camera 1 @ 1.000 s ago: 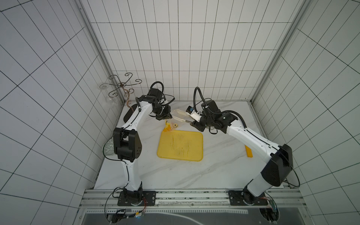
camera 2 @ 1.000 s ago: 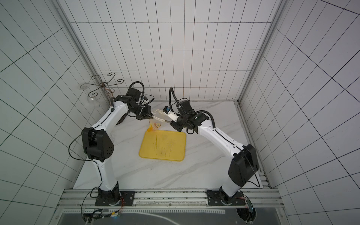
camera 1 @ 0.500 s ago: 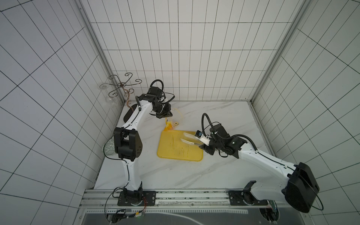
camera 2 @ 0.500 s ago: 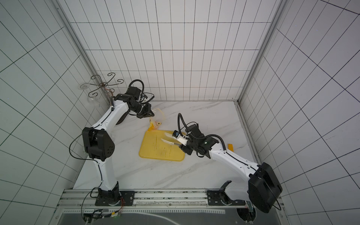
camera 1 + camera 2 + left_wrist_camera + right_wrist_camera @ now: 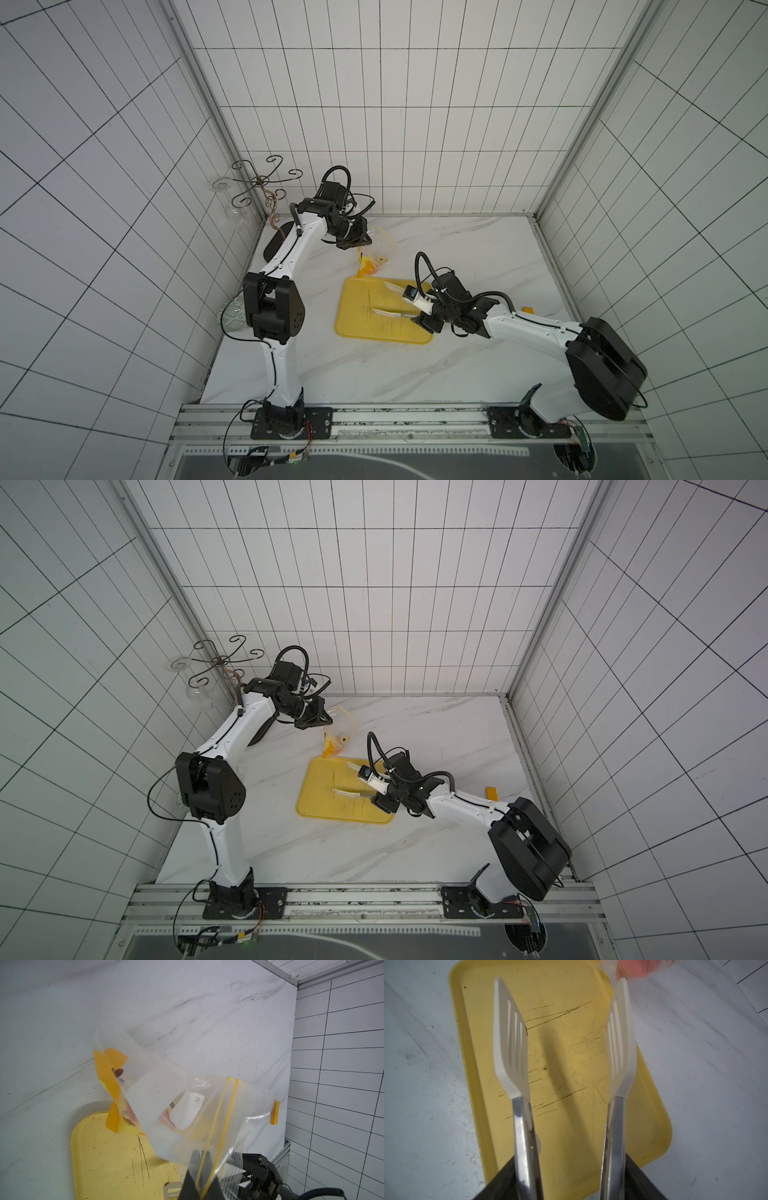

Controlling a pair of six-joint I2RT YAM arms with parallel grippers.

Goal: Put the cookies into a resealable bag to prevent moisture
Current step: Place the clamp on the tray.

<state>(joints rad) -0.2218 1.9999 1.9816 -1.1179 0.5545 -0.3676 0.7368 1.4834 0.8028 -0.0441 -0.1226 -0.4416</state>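
Well, left gripper (image 5: pixel 360 243) is pinched tight on the resealable bag (image 5: pixel 187 1109) at its zip edge, dangling just above centre in both top views, over tray (image 5: pixel 374 328) far end | cookies (image 5: pixel 633 967) pink inside | right gripper (image 5: pixel 422 318) grips tongs (image 5: pixel 510 1043), blades wide, empty | risk: mouth looks unsealed; pinch slipping or a blade snagging could spill cookies

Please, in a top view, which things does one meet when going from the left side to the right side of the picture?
wire rack → resealable bag → right gripper, gripping the tongs → small orange block. The yellow tray is left out: sideways it overlaps both bag and gripper.
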